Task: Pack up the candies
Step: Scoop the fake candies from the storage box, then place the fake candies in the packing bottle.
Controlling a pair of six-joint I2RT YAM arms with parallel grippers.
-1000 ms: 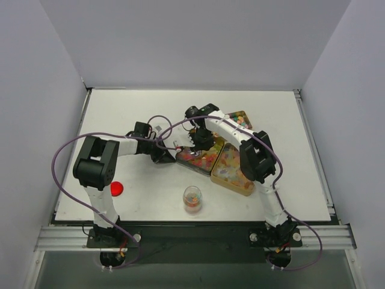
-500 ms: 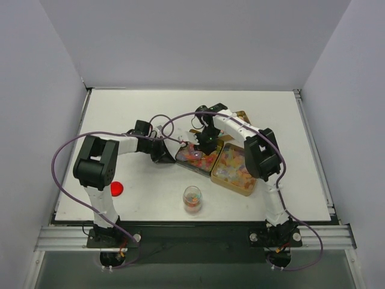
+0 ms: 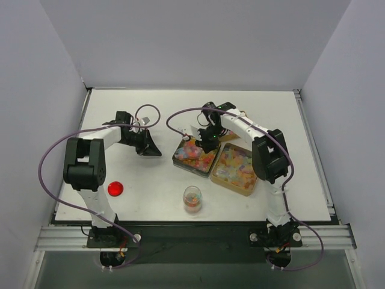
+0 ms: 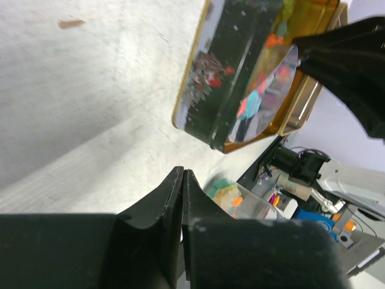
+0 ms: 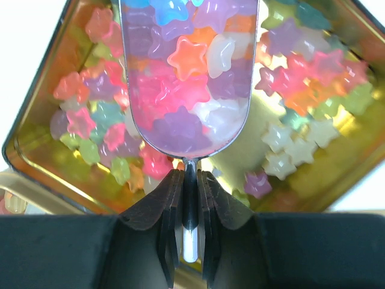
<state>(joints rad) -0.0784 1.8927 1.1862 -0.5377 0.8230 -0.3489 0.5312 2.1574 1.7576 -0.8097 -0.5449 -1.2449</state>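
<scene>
White tabletop (image 3: 264,114) under plain grey walls carries everything here. At its middle the right gripper (image 5: 189,180) has its jaws clamped on the thin handle of a scoop (image 5: 189,78). In the wrist view the scoop juts toward 12 o'clock, heaped with star-shaped candies (image 5: 186,57) in pink, purple, orange and white. Directly beneath it lies an open gold tin (image 5: 33,126), its floor strewn with more of the same stars, thickest toward 9 and 2 o'clock.

From above, a second open tin (image 3: 243,189), also holding sweets, touches the first at its 4 o'clock side. A small clear jar (image 3: 192,198) with a little colourful filling stands apart at 6 o'clock. The left gripper (image 3: 150,150) is moving above the table at 9 o'clock of the first tin, near it but apart. Its fingers (image 4: 171,205) are pressed together on nothing. A red round lid (image 3: 116,188) lies well apart, at 8 o'clock near the left arm.
</scene>
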